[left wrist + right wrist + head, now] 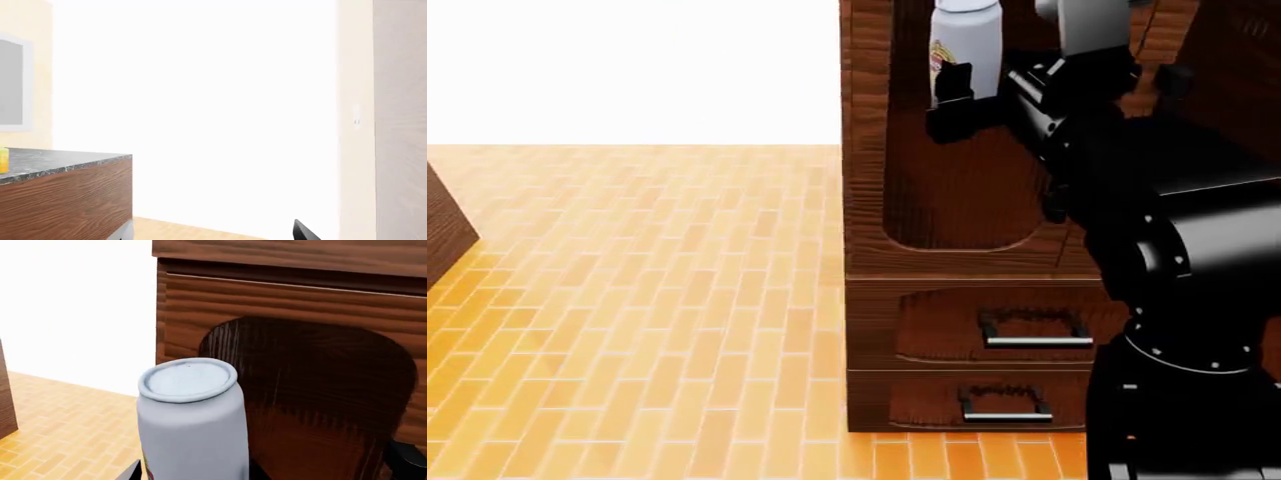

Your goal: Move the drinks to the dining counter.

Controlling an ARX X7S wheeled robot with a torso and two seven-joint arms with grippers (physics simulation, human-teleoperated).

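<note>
Right gripper point(961, 100) clamped on small silver can with red-yellow label point(965, 45), at 1 o'clock in head view, before dark-wood cabinet point(948, 200). Left gripper: open. Keep can upright in transit; marble-topped dining counter point(60, 160) already holds a yellow item point(3, 160).

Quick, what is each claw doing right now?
Left claw: two dark tips show, wide apart; open.
Right claw: closed on the silver can.
</note>
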